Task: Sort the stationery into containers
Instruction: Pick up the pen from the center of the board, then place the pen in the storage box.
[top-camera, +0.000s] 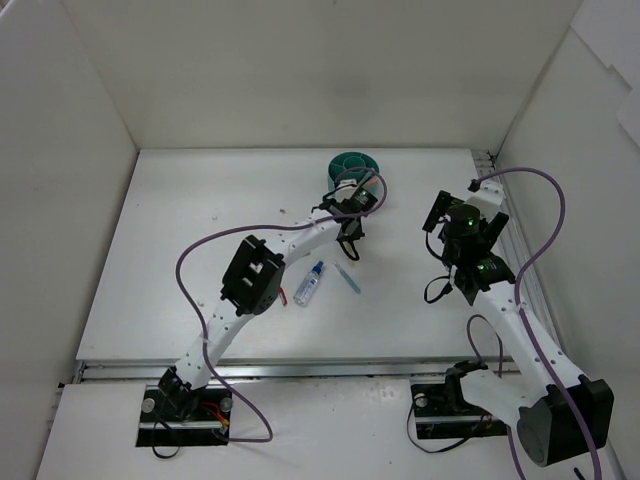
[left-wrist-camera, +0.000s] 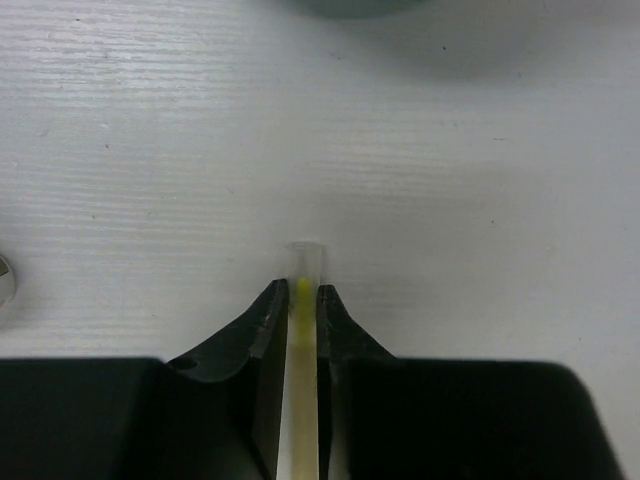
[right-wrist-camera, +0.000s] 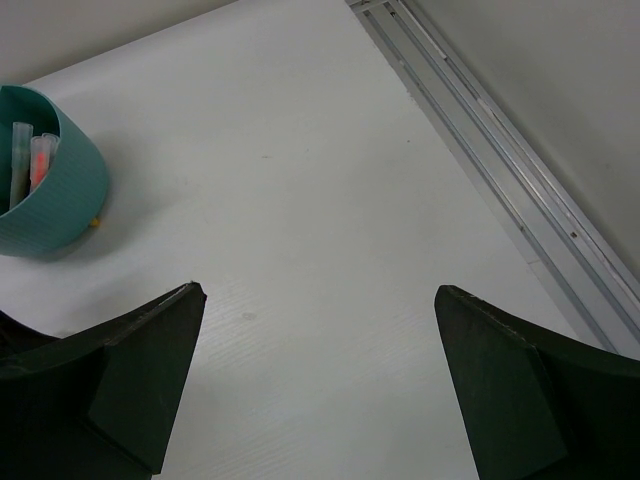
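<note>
My left gripper (left-wrist-camera: 302, 289) is shut on a thin pale pen (left-wrist-camera: 303, 262) with a yellow core. The pen's clear end pokes out past the fingertips, low over the white table. From above, this gripper (top-camera: 349, 243) sits just in front of the round teal cup (top-camera: 352, 168), whose rim shows at the top of the left wrist view (left-wrist-camera: 350, 5). A white blue-capped tube (top-camera: 308, 285) and a thin blue pen (top-camera: 348, 281) lie on the table near the left arm. My right gripper (right-wrist-camera: 320, 300) stands open over bare table, right of the cup (right-wrist-camera: 50, 190), which holds several pens.
White walls enclose the table on three sides. A metal rail (right-wrist-camera: 500, 170) runs along the table's right edge, close to the right arm (top-camera: 470, 250). A small grey rounded thing (left-wrist-camera: 5, 280) shows at the left edge of the left wrist view.
</note>
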